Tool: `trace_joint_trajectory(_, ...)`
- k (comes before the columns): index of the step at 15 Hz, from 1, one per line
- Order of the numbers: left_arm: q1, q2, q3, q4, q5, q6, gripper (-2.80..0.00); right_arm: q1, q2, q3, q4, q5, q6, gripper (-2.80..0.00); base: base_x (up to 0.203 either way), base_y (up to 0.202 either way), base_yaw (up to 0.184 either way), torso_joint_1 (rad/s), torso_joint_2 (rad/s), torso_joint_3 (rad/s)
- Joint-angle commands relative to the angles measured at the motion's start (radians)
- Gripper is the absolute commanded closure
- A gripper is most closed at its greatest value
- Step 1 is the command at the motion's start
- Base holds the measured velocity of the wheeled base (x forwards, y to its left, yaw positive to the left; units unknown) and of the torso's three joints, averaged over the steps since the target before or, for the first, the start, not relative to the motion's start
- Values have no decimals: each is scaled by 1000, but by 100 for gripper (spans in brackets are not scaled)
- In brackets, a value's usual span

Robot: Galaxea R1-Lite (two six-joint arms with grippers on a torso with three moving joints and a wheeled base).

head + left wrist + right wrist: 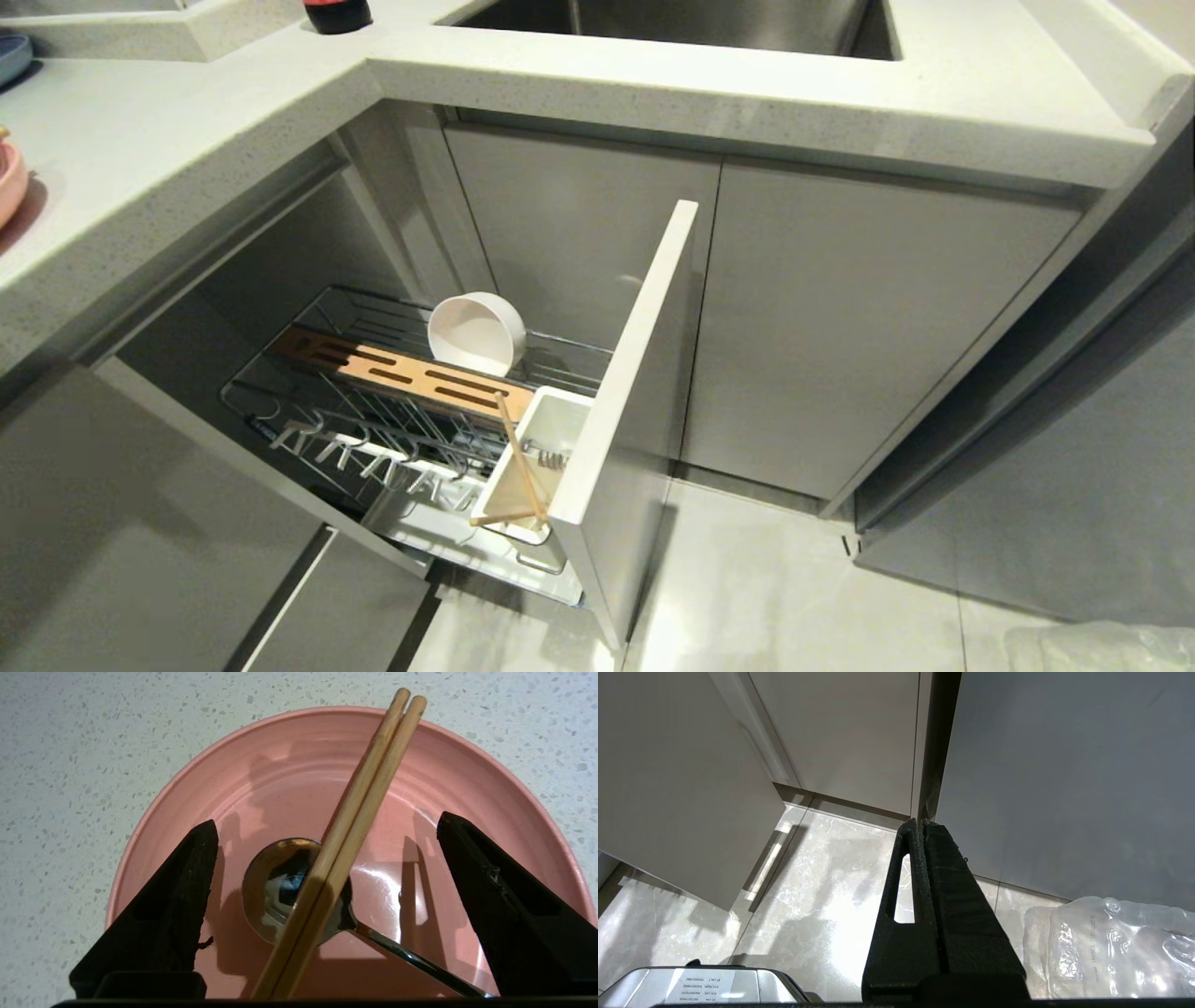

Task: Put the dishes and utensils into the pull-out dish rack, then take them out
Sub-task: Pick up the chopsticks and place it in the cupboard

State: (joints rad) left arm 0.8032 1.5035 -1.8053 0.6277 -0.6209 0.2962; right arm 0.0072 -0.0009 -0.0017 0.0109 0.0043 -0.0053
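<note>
your left claw (327, 905) gapes empty over chopsticks (355, 826) and spoon (280, 891) on plate (280, 774); bowl (476, 333) remains racked.

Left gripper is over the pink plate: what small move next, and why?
Probably close the left gripper round the chopsticks on the plate: its jaws stand wide open, the chopsticks and spoon lie free on it, and the bowl waits in the rack.

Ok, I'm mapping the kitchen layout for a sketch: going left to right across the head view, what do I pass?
pink plate at the counter's edge → cream-white bowl in the rack → the rack's pale grey front panel → clear plastic bag on the floor
</note>
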Motion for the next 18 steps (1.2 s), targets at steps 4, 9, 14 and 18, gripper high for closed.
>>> trace_joint_trajectory(4, 5, 32, -4, 4, -28, 0, -280, 0, -1, 0, 0, 0, -1, 0, 0, 0, 0, 0, 0, 0)
trace_joint_trajectory(9, 8, 46, -9, 4, -29, -2, -280, 0, -1, 0, 0, 0, -1, 0, 0, 0, 0, 0, 0, 0)
trace_joint_trajectory(14, 10, 47, -8, 6, -54, -2, -280, 0, -1, 0, 0, 0, -1, 0, 0, 0, 0, 0, 0, 0)
trace_joint_trajectory(18, 10, 46, -2, 6, -72, -2, 0, 0, -1, 0, 0, 0, -1, 0, 0, 0, 0, 0, 0, 0)
